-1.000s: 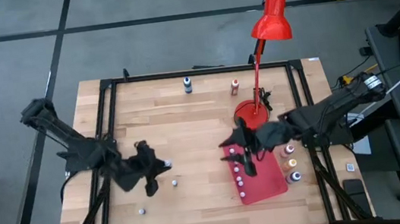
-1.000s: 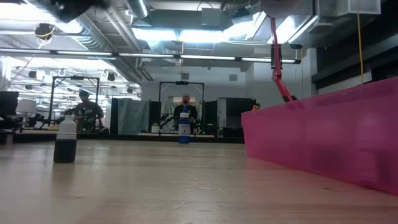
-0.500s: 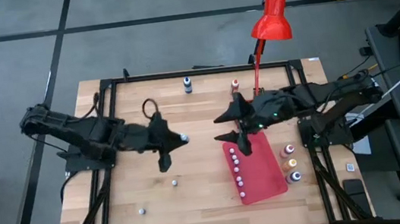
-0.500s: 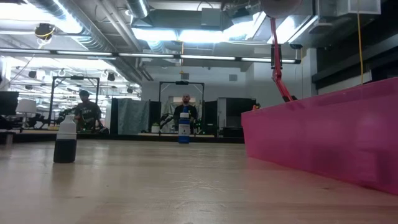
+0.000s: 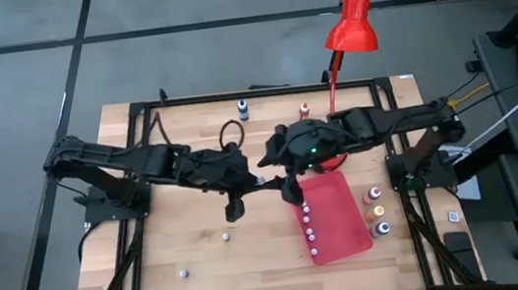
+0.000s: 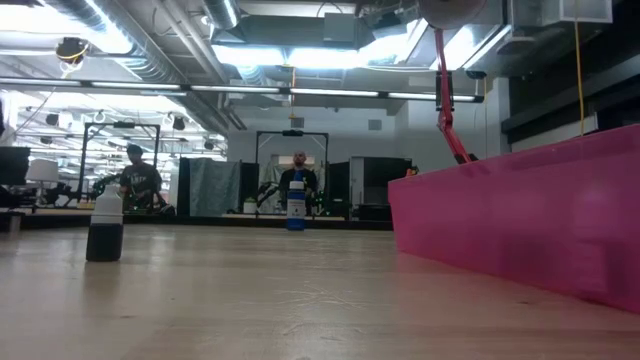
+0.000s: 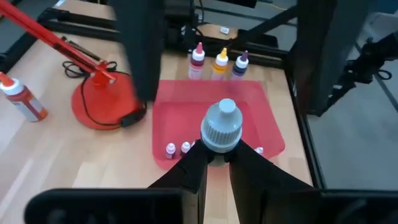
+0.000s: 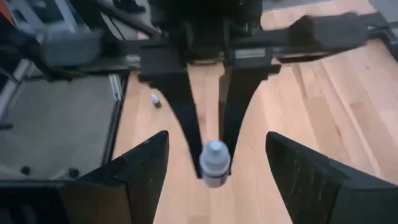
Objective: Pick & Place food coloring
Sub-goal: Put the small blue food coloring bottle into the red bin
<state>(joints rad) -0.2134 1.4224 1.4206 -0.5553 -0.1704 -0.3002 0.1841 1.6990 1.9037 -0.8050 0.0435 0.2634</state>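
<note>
Both arms reaching in toward table centre, grippers now facing each other where earlier they were well apart. Left gripper (image 5: 245, 188) clamping small whitish-grey bottle (image 7: 220, 126) between fingertips, cap pointing up. Right gripper fingers (image 8: 142, 169) standing wide apart, bottle sitting between them, not touching. Handover spot hovering just beside red mat (image 5: 339, 216) edge. Row of tiny bottles (image 5: 308, 228) standing on mat; three coloured bottles (image 5: 377, 211) standing beside it; red lamp base (image 7: 102, 102) near.
</note>
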